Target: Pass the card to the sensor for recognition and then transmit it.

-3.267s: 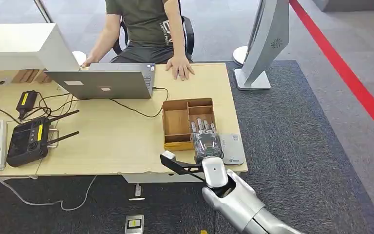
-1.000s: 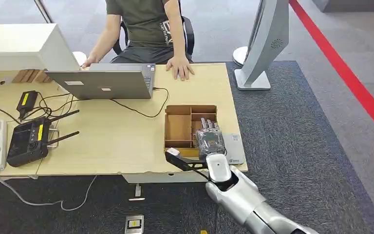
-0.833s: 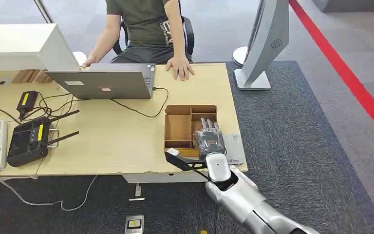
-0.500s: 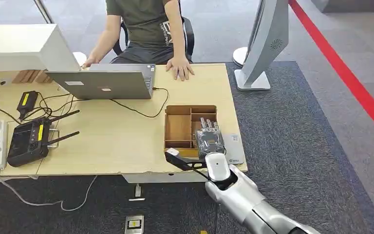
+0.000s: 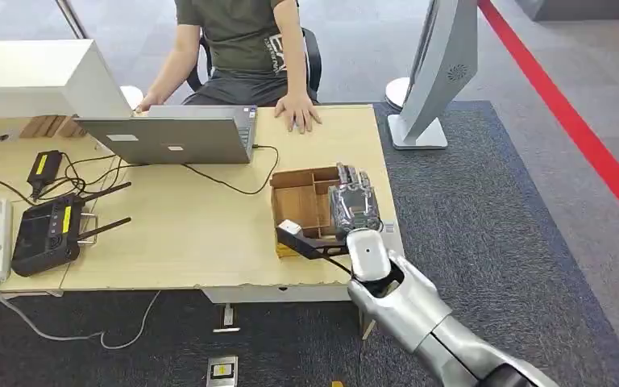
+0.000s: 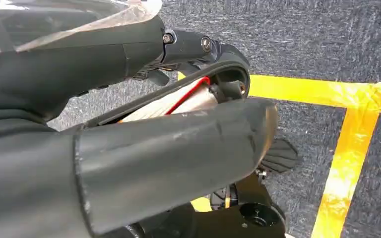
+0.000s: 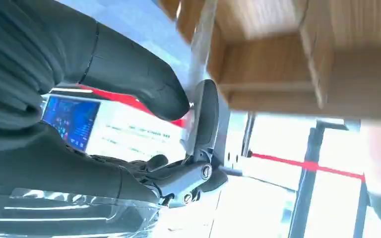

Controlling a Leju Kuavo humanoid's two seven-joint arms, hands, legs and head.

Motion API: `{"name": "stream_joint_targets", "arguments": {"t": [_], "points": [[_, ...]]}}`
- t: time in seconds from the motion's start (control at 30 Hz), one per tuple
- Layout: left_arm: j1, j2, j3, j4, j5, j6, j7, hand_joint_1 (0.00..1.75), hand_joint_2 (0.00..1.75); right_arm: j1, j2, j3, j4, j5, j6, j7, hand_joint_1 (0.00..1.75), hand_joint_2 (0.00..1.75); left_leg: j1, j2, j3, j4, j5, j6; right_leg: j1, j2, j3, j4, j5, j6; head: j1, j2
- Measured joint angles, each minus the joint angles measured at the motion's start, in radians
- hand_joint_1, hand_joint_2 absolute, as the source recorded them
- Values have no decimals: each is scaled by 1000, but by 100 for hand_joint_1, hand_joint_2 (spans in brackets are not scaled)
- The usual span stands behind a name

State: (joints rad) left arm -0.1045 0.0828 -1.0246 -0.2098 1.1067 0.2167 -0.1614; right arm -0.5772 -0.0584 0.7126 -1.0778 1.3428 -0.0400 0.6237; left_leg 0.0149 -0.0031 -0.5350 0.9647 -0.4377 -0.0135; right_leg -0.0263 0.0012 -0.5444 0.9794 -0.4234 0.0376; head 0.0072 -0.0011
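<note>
Right wrist view, right hand [image 7: 104,99] pinching the card [image 7: 129,134], head view, hand raised over box [image 5: 300,201], left fingers can't tell.

Wood, metal, plastic and carpet textures

Pale matt wood-grain desk top [image 5: 201,234]; brown divided tray of plain matt wood [image 5: 298,205]; smooth silver metal-look right forearm [image 5: 419,318]; right hand [image 5: 353,205] under clear glossy film; glossy white printed card [image 7: 129,136]; rough dark grey carpet [image 5: 492,234]; matt grey laptop lid [image 5: 169,139].
</note>
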Motion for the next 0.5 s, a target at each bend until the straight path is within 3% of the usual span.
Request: {"name": "stream_joint_targets", "arguments": {"t": [0.5], "points": [[0, 0, 0, 0, -3, -1, 0, 0, 0, 6, -52, 0, -167, 16, 5, -2, 175, 175, 0, 0, 0, 0, 0, 0, 0, 0, 0, 0, 0, 0, 0, 0]]}}
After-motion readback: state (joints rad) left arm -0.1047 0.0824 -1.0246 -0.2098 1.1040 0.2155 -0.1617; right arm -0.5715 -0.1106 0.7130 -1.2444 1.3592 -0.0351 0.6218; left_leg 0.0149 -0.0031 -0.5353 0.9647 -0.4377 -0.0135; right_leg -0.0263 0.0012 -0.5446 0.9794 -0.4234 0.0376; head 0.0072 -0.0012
